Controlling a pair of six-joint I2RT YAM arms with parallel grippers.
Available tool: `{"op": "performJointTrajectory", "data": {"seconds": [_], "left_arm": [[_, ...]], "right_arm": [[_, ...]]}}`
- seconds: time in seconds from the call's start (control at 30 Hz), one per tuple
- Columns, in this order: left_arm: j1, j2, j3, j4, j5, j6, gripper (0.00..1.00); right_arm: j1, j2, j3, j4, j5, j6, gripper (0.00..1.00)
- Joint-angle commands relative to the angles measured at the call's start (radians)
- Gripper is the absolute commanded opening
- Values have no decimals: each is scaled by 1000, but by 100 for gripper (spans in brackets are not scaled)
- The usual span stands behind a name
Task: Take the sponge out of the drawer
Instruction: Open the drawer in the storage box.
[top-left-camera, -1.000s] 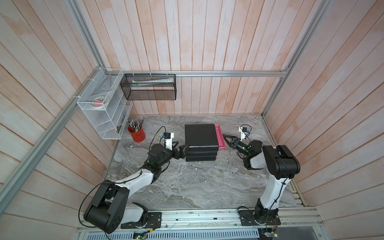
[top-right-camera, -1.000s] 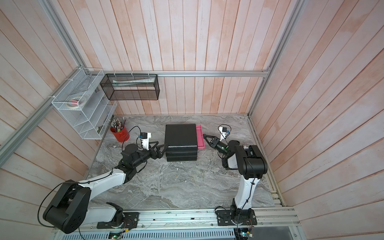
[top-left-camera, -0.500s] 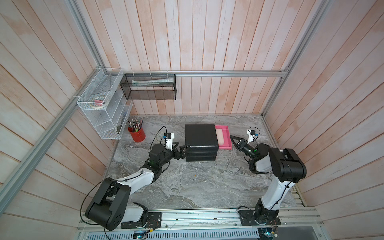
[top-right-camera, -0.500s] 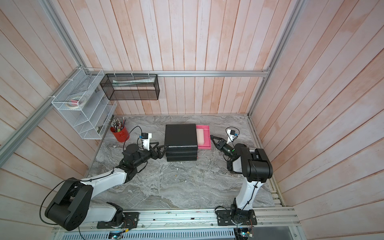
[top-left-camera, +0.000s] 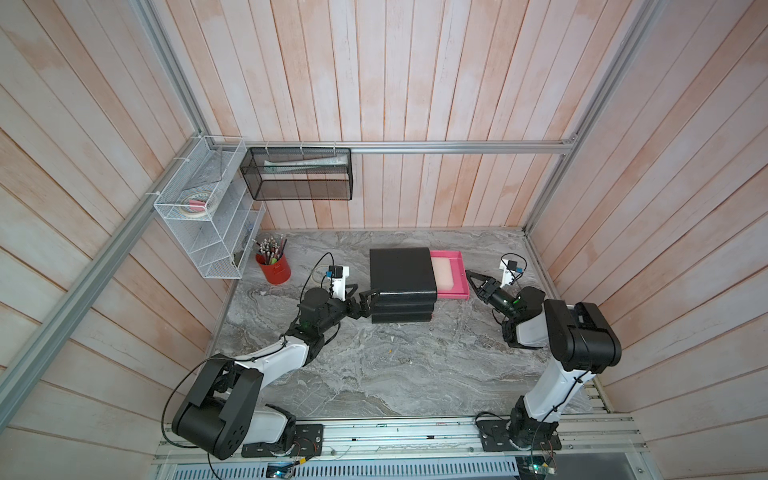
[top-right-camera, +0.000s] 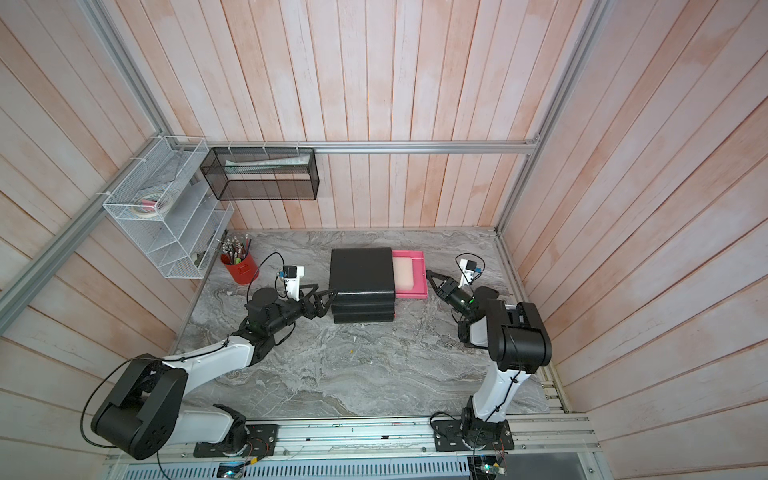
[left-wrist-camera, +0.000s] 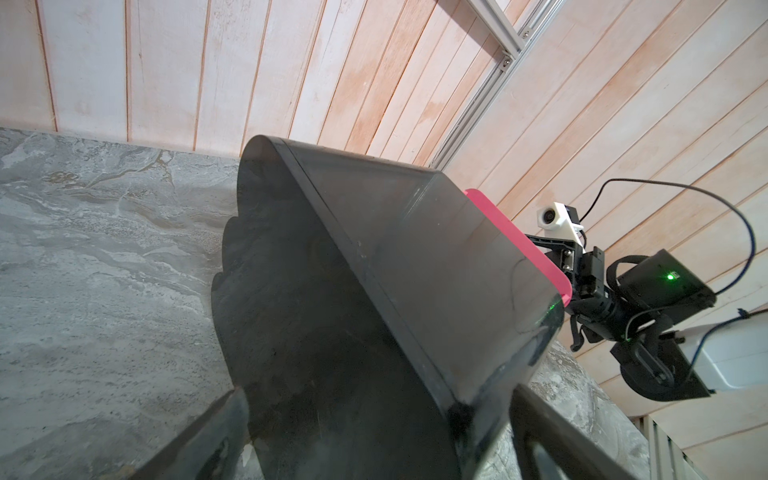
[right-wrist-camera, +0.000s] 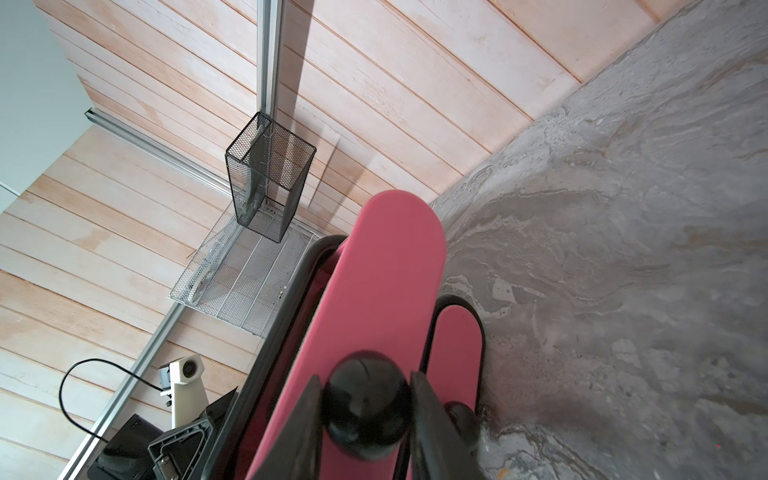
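1. A black drawer unit (top-left-camera: 402, 270) stands in the middle of the grey marbled counter (top-left-camera: 374, 374), and both top views show it
2. Its top drawer (top-left-camera: 452, 296) is pink and sticks out of the side of the unit that faces the right arm (top-left-camera: 505, 301), open far enough to show its inside
3. The sponge (top-left-camera: 445, 273) is pale and rectangular; it lies flat in that open drawer, close to the unit, and shows again in a top view (top-right-camera: 404, 273)
4. The right arm reaches low over the counter to the drawer front; the right jaws are clenched on the round black knob (right-wrist-camera: 365, 405), with one dark finger (right-wrist-camera: 303, 424) on each side of it in the right wrist view
5. Just beside that front, a second pink drawer front (right-wrist-camera: 457, 345) sits shut in the unit
6. The left arm (top-left-camera: 324, 309) lies low on the opposite side of the unit; the left jaws are released and spread wide around the unit's corner, and the left wrist view shows the fingers (left-wrist-camera: 557, 432) on either side of that corner; whether they press on it I cannot tell
7. A red cup of pens (top-left-camera: 273, 268) stands near the counter's far left corner, below a white wire rack (top-left-camera: 208, 216) on the side wall
8. A black mesh basket (top-left-camera: 299, 174) hangs on the back wall
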Motion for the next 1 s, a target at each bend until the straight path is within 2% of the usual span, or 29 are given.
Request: {"op": "performJointTrajectory", "data": {"seconds": [0.0,0.3,0.63,0.97], "left_arm": [[-2,9,23,19,19,3,100],[-3,1,21,10,14,11,100],[-3,0,22,5,11,12,100],[-3,8,22,9,12,13,100]], "right_arm": [[-19,-30,6,-85,27,-70,30],[-48,-50,7,-128,29,-97,30],[-100,-43,-18,-86,21,-72,30],[-104,-1,-9,-74,15,-63,31]]}}
